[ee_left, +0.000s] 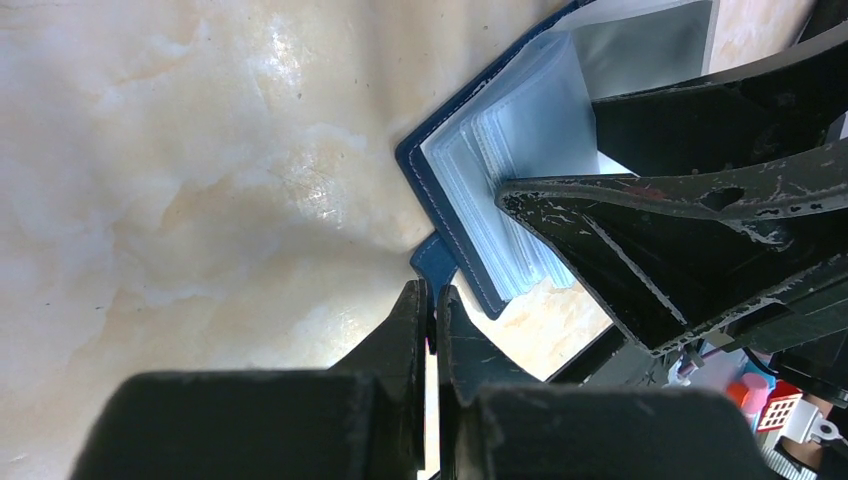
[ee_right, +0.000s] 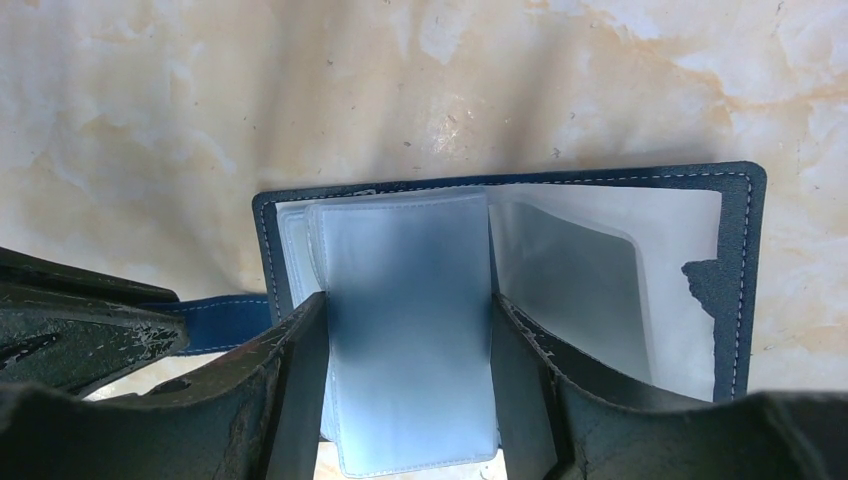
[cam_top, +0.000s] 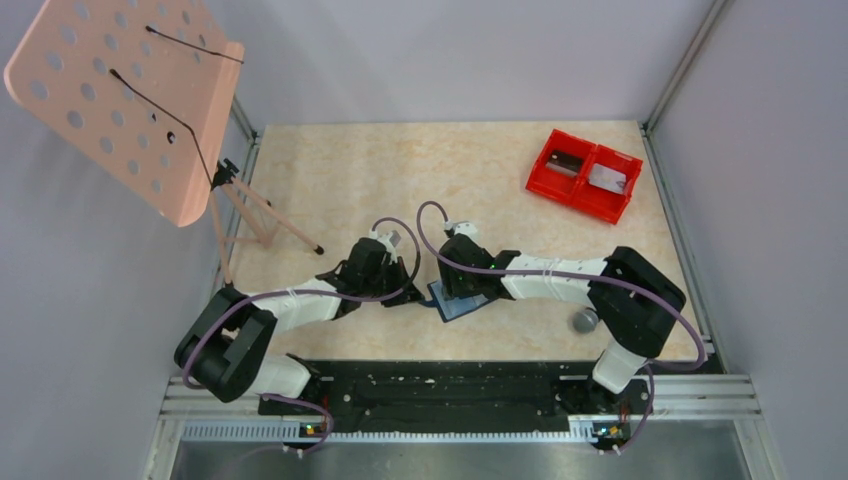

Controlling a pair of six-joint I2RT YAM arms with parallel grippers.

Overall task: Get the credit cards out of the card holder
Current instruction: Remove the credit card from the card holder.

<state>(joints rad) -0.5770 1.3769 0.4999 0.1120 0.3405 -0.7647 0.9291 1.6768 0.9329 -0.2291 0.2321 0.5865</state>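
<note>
The navy card holder point(cam_top: 462, 303) lies open on the table near the front edge, its pale clear sleeves fanned up. My left gripper point(ee_left: 433, 300) is shut on its blue strap point(ee_left: 435, 262) at the left side. From above, my right gripper point(ee_right: 408, 320) straddles the upright stack of sleeves point(ee_right: 410, 300), one finger against each side edge. No credit cards can be made out inside the sleeves. In the top view the right gripper is over the holder and the left one beside it. A dark card point(cam_top: 566, 163) and a pale grey card point(cam_top: 606, 178) lie in the red bin.
The red two-compartment bin point(cam_top: 584, 173) sits at the back right. A grey ball point(cam_top: 584, 321) rests by the right arm's base. A pink perforated stand point(cam_top: 130, 100) on thin legs leans over the back left corner.
</note>
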